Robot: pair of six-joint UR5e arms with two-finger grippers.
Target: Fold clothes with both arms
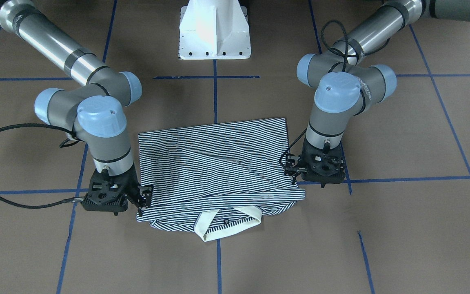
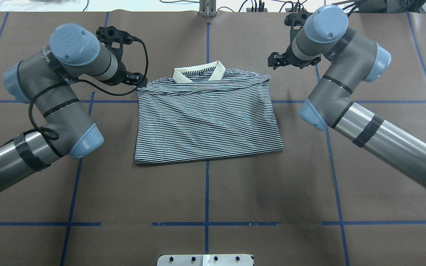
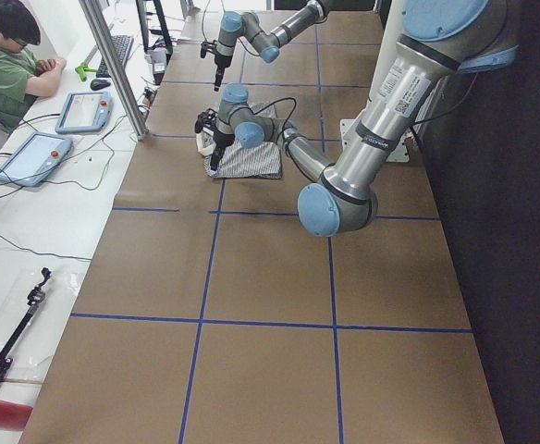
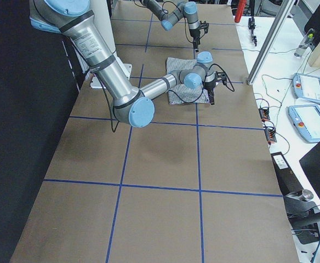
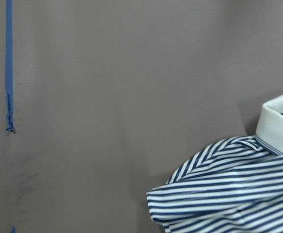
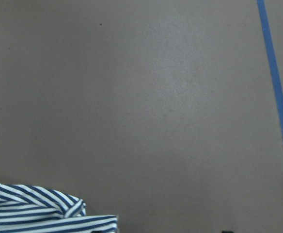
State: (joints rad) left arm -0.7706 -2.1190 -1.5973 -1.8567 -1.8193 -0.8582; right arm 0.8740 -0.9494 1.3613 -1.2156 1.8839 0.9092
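The striped polo shirt point(image 2: 207, 122) lies folded into a rough rectangle in the middle of the brown table point(image 2: 205, 192). It sits astride a blue tape line point(image 2: 206, 184). Its cream collar point(image 2: 198, 72) points away from the robot, and its straight hem is nearest the white base. The sleeves are tucked out of sight, and slanting creases run across the navy-and-white stripes. One folded layer lies at an angle over the shoulders.

The left gripper point(image 1: 291, 168) hangs right at the shoulder corner on its side. The right gripper point(image 1: 145, 195) is at the opposite shoulder corner. The right pair of fingers is spread and is not pinching cloth. From here I cannot tell whether the left pair is spread, pressed together or pinching cloth.
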